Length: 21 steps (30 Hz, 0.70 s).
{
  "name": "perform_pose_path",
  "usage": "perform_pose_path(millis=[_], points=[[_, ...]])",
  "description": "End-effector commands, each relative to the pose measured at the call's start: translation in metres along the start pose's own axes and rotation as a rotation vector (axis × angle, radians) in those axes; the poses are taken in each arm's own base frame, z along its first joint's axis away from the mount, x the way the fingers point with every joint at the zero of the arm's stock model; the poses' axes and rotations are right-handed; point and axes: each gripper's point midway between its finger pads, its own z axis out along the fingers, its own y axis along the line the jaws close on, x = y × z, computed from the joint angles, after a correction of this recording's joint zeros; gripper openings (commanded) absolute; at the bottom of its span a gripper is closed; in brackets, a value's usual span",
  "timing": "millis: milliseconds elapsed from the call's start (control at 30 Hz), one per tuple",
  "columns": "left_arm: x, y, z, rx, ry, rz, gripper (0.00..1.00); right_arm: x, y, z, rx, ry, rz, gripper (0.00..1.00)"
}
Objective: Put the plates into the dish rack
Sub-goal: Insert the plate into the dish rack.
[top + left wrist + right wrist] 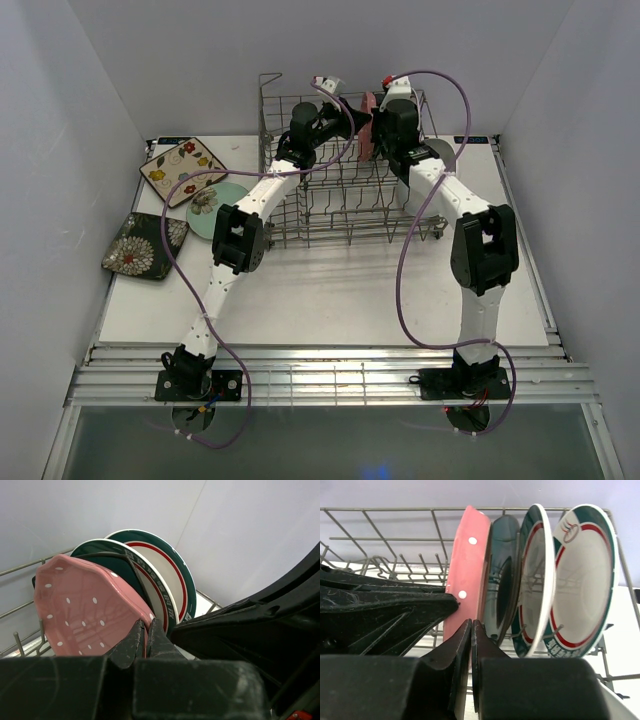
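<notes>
Four plates stand on edge between the tines at the far end of the dish rack (340,238): pink dotted plate (85,615), dark teal square plate (502,575), one teal-and-red-rimmed round plate (532,580) and its twin (585,575). Agree? (M)

Agreed. Three lie flat at the left of the bench (340,300): cream floral square plate (183,170), mint round plate (222,205) just beside it, dark floral square plate (145,245) nearest us. An eighth I cannot find. (K)

Grippers? (M)

Both arms reach into the rack. Left gripper (145,632): fingers together, the pink plate's rim between them. Right gripper (471,630): closed and empty, low in front of the pink plate. (K)

Handling? (M)

Judgement only: glazed ceramic, so stiff, weighty for thin fingers, slick, and apt to chip on wire. Lying flat, each offers only its rim. The dark floral one appears to overhang the bench's left edge; pinch across the rim there, tip upright, lower slowly into a free slot. (K)
</notes>
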Motion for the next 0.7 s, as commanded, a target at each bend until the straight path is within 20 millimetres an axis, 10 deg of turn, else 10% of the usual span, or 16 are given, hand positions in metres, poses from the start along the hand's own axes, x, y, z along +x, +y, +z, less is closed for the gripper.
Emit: perform_pose_path(millis=[0, 667], points=[[0.130, 0.112, -0.025, -0.316, 0.155, 0.070, 0.00, -0.030, 0.013, 0.006, -0.057, -0.078, 0.043, 0.08], [0.103, 0.101, -0.024, -0.279, 0.101, 0.065, 0.05, -0.013, 0.004, 0.016, -0.033, -0.040, 0.052, 0.08]])
